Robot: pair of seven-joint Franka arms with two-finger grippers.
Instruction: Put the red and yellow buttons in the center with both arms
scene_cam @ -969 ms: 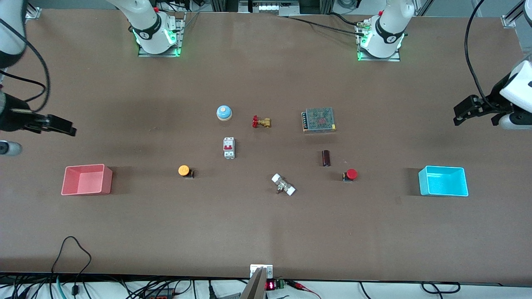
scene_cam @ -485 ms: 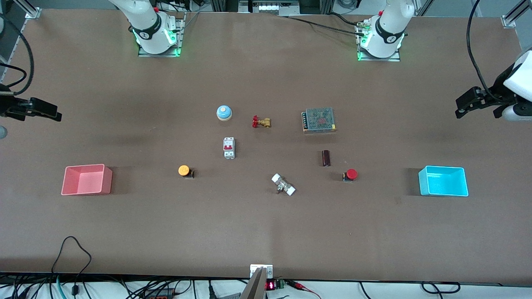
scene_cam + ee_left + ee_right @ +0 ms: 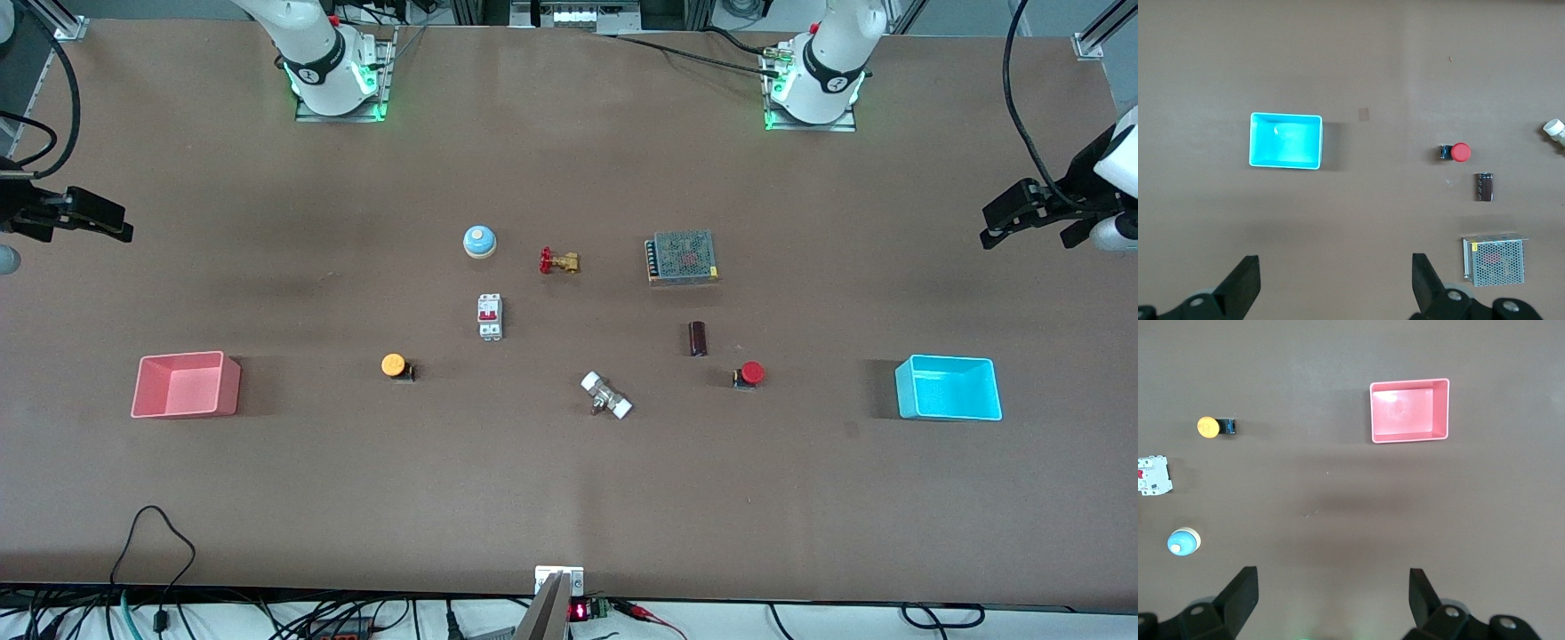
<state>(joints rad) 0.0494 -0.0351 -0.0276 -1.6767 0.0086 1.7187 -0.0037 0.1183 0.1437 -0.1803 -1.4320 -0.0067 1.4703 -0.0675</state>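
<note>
The yellow button [image 3: 394, 365] lies on the brown tabletop [image 3: 569, 480] between the pink bin and the middle; it also shows in the right wrist view [image 3: 1207, 427]. The red button [image 3: 751, 373] lies toward the cyan bin, beside a dark cylinder; it also shows in the left wrist view [image 3: 1459, 153]. My left gripper [image 3: 1009, 216] hangs open and empty, high over the left arm's end of the table, its jaws wide apart in the left wrist view [image 3: 1336, 283]. My right gripper [image 3: 93, 220] hangs open and empty, high over the right arm's end, likewise wide in its wrist view [image 3: 1331, 600].
A pink bin [image 3: 186, 384] stands at the right arm's end, a cyan bin [image 3: 948, 388] at the left arm's end. In the middle lie a blue bell [image 3: 479, 241], a brass valve [image 3: 558, 261], a white breaker [image 3: 490, 316], a mesh power supply [image 3: 682, 257], a dark cylinder [image 3: 698, 339] and a white-capped fitting [image 3: 606, 396].
Both grippers have drawn up and outward toward the table's ends. The right gripper rose from near the pink bin's side; the left rose slightly. Nothing on the table has moved.
</note>
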